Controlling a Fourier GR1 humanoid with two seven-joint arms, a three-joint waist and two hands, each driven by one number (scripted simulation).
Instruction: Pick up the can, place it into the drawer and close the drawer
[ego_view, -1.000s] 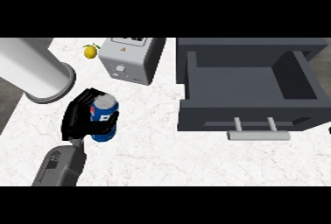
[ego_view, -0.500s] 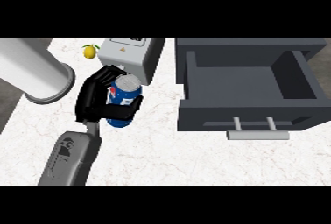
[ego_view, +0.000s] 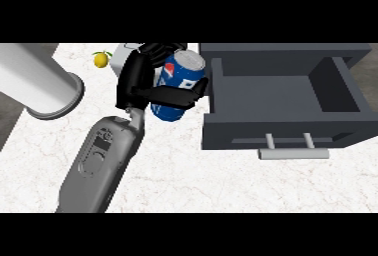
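Carried closer to the open dark grey drawer (ego_view: 284, 100), the blue cylindrical can (ego_view: 177, 85) tilts, fingers of the left hand (ego_view: 142, 82) curled round it; placing and closing remain

We take this for a kitchen: a white marble-patterned desk (ego_view: 221, 185) carries a dark grey open drawer unit (ego_view: 284, 107) with a pale bar handle (ego_view: 293, 153). A small yellow lemon (ego_view: 100, 59) lies near the back edge. A large white cylinder (ego_view: 33, 80) lies at the left.
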